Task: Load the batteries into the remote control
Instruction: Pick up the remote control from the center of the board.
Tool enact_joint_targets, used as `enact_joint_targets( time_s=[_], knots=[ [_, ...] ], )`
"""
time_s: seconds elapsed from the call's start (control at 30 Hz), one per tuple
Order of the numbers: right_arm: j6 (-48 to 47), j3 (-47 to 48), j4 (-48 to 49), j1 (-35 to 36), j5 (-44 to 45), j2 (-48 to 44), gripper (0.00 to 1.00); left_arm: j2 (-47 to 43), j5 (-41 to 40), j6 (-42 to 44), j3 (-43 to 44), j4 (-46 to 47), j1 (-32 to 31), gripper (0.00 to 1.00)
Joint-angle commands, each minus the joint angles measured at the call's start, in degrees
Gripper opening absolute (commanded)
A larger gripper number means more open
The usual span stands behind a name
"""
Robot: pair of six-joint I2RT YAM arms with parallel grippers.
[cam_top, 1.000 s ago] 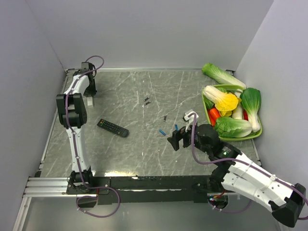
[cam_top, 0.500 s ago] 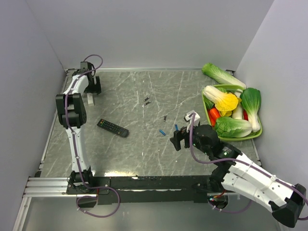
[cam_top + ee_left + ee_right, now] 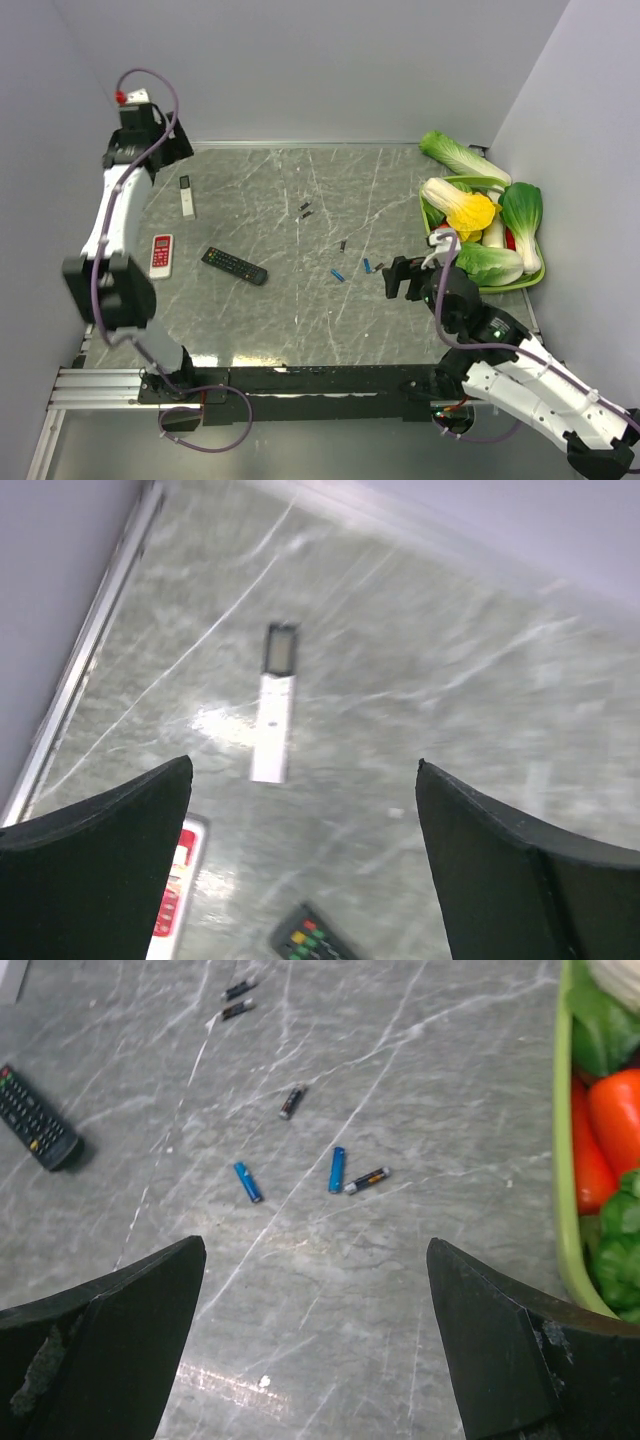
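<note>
A slim white remote control [image 3: 274,718] lies flat near the table's far left, with a dark opening at its far end. The top view shows it as remote control [image 3: 187,196]. My left gripper [image 3: 302,770] hangs high above it, open and empty; from above it is left gripper [image 3: 165,143]. Several batteries lie loose mid-table: two blue ones [image 3: 247,1181] [image 3: 337,1169], a black one [image 3: 367,1180] beside them, and more black ones farther off [image 3: 291,1102]. My right gripper [image 3: 316,1250] is open and empty just short of them, right gripper [image 3: 398,280].
A red-and-white remote [image 3: 161,254] and a black remote [image 3: 234,265] lie on the left half. A green basket [image 3: 428,217] of vegetables stands at the right edge, close to the right arm. Grey walls close in the table.
My left gripper opened, let go of the white remote and rose to the far left corner, uncovering the red-and-white remote. The right gripper drifted right, staying open.
</note>
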Motion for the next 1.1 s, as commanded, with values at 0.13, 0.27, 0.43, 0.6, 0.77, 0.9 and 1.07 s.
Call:
enact_joint_targets(
  time_s=[0.13, 0.27, 0.43, 0.6, 0.77, 0.9, 1.07],
  knots=[
    [4.04, 4.13, -7.6, -0.16, 7.21, -6.27, 1.0, -28.11, 8.55, -8.07, -20.08, 10.4, -0.1, 0.97],
    [3.17, 5.18, -9.71, -0.25, 6.87, -8.73, 1.0, -38.41, 7.77, -8.6, -29.6, 11.11, -0.1, 0.97],
    [1.59, 6.59, -11.91, -0.16, 6.51, -11.1, 1.0, -49.58, 3.12, -9.92, -39.26, 9.35, -0.01, 0.97],
    [0.53, 5.63, -11.91, -0.25, 7.13, -13.3, 1.0, -60.66, -1.54, -12.38, -47.79, 7.86, -0.01, 0.97],
    [1.32, 4.66, -11.38, -0.25, 7.57, -14.36, 1.0, -65.06, -1.47, -15.1, -53.25, 7.33, -0.01, 0.97],
    [1.41, 4.04, -11.03, -0.25, 8.01, -16.46, 1.0, -65.24, -0.15, -16.07, -56.85, 5.75, -0.01, 0.97],
    [0.62, 3.69, -10.15, -0.25, 6.34, -17.09, 1.0, -64.98, -1.63, -17.13, -58.27, 4.34, -0.01, 0.97]
  ],
)
